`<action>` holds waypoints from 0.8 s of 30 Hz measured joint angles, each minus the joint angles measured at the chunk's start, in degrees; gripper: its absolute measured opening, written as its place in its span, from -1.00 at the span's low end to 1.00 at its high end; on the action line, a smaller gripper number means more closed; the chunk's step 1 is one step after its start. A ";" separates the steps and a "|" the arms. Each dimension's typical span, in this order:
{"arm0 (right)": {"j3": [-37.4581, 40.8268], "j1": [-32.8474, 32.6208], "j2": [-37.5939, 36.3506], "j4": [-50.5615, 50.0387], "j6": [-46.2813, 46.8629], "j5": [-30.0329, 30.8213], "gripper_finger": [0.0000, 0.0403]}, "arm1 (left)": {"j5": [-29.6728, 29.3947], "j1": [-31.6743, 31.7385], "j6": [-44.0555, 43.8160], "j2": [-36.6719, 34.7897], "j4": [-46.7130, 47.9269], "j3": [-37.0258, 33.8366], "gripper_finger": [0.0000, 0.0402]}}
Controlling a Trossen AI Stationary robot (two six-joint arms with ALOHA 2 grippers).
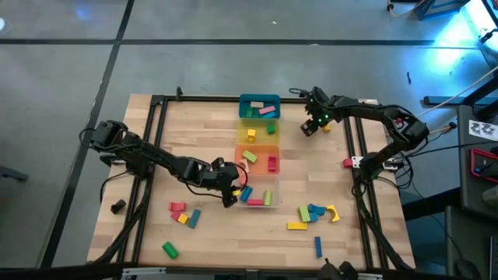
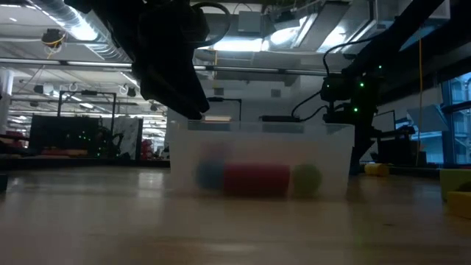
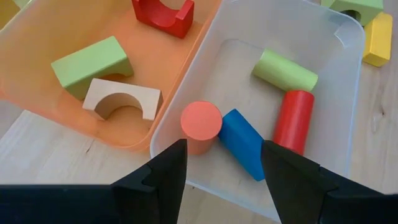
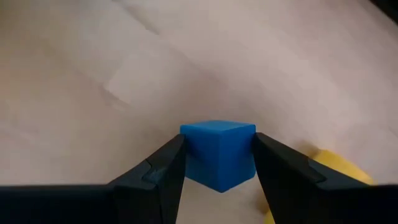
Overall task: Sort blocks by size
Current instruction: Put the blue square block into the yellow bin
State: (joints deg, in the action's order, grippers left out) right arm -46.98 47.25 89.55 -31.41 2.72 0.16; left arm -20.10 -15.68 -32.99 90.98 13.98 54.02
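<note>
The left gripper (image 3: 221, 165) hangs over the near corner of the clear bin (image 1: 261, 194), its fingers spread with nothing between them. In that bin lie a coral cylinder (image 3: 201, 124) standing on end, a blue block (image 3: 244, 142) touching it, a red cylinder (image 3: 293, 121) and a green cylinder (image 3: 284, 70) lying down. Just beside it, the orange bin (image 1: 258, 158) holds a green block (image 3: 91, 65), a tan arch (image 3: 121, 103) and a red arch (image 3: 163, 14).

The right gripper (image 4: 217, 163) is near the far right part of the worktop (image 1: 202, 132), beside the teal bin (image 1: 260, 106) — its fingers are part open around a small blue cube (image 4: 219, 152), which sits between them above the wood; a yellow piece (image 4: 333, 171) lies just beside.

Loose blocks remain along the worktop's near edge: a cluster (image 1: 184, 213) towards the left corner, a green block (image 1: 170, 250) nearer that corner, and a group (image 1: 314, 215) to the right of the clear bin.
</note>
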 joint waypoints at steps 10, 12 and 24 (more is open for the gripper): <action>0.02 -7.12 -0.04 0.62 -0.05 5.88 -0.09 | 0.00 0.00 0.00 0.00 0.00 0.00 -0.06; 0.02 -8.41 -0.04 0.62 -0.04 6.62 -0.09 | 0.00 0.00 0.00 0.00 0.00 0.00 -0.06; 0.07 -12.93 0.01 1.17 -0.04 9.15 -0.09 | 0.00 0.00 0.12 0.00 0.00 0.00 -0.06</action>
State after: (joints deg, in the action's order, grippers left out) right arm -46.92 34.33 89.56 -30.24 2.68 9.31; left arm -20.10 -15.68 -32.87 90.98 13.98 54.02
